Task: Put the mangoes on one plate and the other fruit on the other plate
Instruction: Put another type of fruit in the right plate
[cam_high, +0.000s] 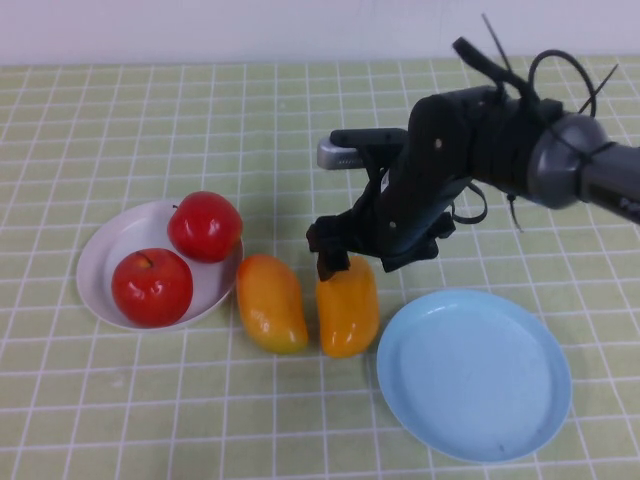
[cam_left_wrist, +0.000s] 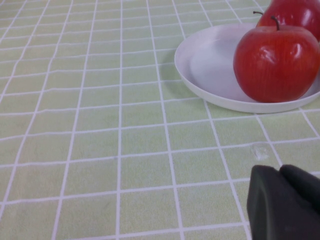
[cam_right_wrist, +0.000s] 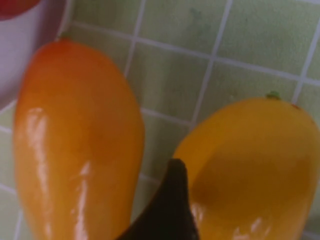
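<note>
Two mangoes lie side by side on the cloth between the plates, the left one (cam_high: 270, 302) and the right one (cam_high: 347, 305). My right gripper (cam_high: 350, 262) hangs over the far end of the right mango (cam_right_wrist: 255, 165), open. One dark finger (cam_right_wrist: 172, 200) sits in the gap beside the left mango (cam_right_wrist: 75, 145); the other finger is out of view. Both red apples (cam_high: 205, 226) (cam_high: 151, 287) rest on the white plate (cam_high: 95, 255). The light blue plate (cam_high: 473, 372) holds nothing. My left gripper (cam_left_wrist: 282, 172) is shut, low over the cloth near the white plate (cam_left_wrist: 210, 65).
A green checked cloth (cam_high: 150, 120) covers the whole table. The right arm (cam_high: 560, 160) reaches in from the right, above the far side of the blue plate. The near apple (cam_left_wrist: 275, 62) stands close in front of the left wrist camera.
</note>
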